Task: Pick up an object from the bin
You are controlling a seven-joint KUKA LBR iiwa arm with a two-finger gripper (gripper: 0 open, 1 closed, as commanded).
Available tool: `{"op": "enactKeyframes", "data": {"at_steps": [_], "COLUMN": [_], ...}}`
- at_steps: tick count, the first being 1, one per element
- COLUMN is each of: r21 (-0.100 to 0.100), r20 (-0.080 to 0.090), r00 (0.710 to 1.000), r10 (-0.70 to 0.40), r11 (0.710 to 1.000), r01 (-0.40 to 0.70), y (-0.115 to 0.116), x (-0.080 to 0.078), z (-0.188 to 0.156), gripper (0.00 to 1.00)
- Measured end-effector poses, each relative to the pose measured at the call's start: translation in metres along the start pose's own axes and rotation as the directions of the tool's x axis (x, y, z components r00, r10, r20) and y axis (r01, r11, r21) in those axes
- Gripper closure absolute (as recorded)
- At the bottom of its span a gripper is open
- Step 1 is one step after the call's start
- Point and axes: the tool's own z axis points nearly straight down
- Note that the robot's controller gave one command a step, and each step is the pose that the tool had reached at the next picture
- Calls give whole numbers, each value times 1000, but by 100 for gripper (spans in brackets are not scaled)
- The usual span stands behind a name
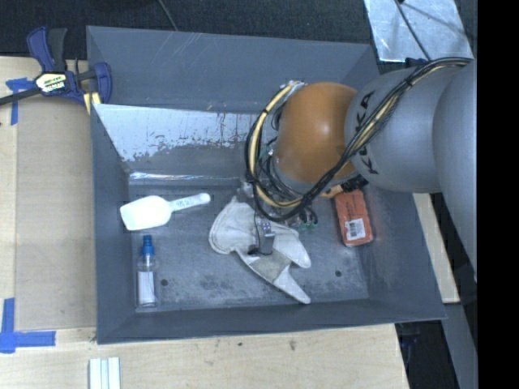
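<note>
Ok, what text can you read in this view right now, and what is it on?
"KUKA": black letters on the grey arm, partly crossed by cables.
Orange packet: there is print on its white label, but it is too small to read.
White scoop: the marks on its handle are too blurred to read.

Moderate, even light falls from above, leaving the bare floor of the bin (203, 286) a flat grey, while its sloping back wall (178, 128) catches a pale, streaky band of glare. The orange cover (316, 132) on the arm carries a soft sheen and casts a dim shadow just beneath itself. The white scoop (147, 212) is the brightest thing on the floor.
</note>
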Motion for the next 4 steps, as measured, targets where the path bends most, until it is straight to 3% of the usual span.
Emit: {"op": "enactKeyframes", "data": {"at_steps": [3,4], "r21": [1,-1], "r20": [3,5], "r00": [1000,997], "r10": [-31,82], "r11": [1000,997], "r01": [31,-82], "y": [3,10], "x": [1,1], "z": [-17,22], "gripper": [0,100]}}
